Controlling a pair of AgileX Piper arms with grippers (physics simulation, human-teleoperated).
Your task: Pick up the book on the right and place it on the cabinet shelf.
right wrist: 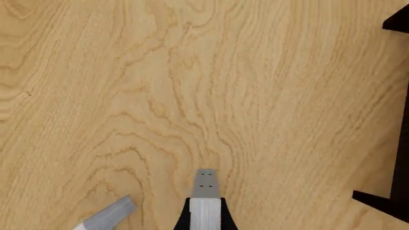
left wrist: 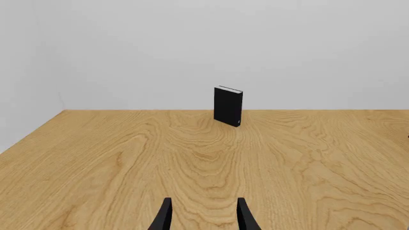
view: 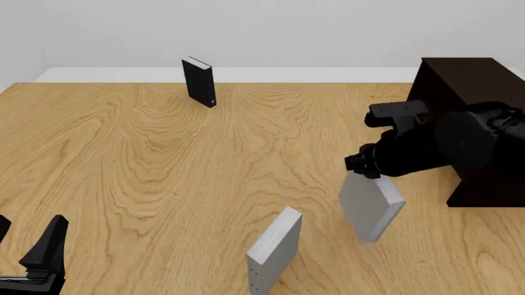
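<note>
The right tool (view: 367,172) is reaching down from the right arm and clamping its two black fingers (right wrist: 183,218) on the top edge of the plain light grey slab-like hardcover book (view: 371,207). The book is hanging directly beneath the tool, tilted, over the light wood-grain table (view: 164,172); whether its bottom corner is touching the table cannot be told. In the right wrist view the book's pale edge (right wrist: 205,211) is sitting squeezed between the fingers.

Just to the right of the held book, the large, very dark brown wooden cabinet shelf (view: 459,77) is standing at the table's right side, partly hidden behind the right arm.

Nearer the camera and to the left of the held book, a second light grey hardcover book is standing upright on the table, apart from the tool. A black upright book (view: 199,82) is standing far back on the table.

The left tool (left wrist: 203,215) is hovering low at the near left corner, its fingers apart and holding nothing.
</note>
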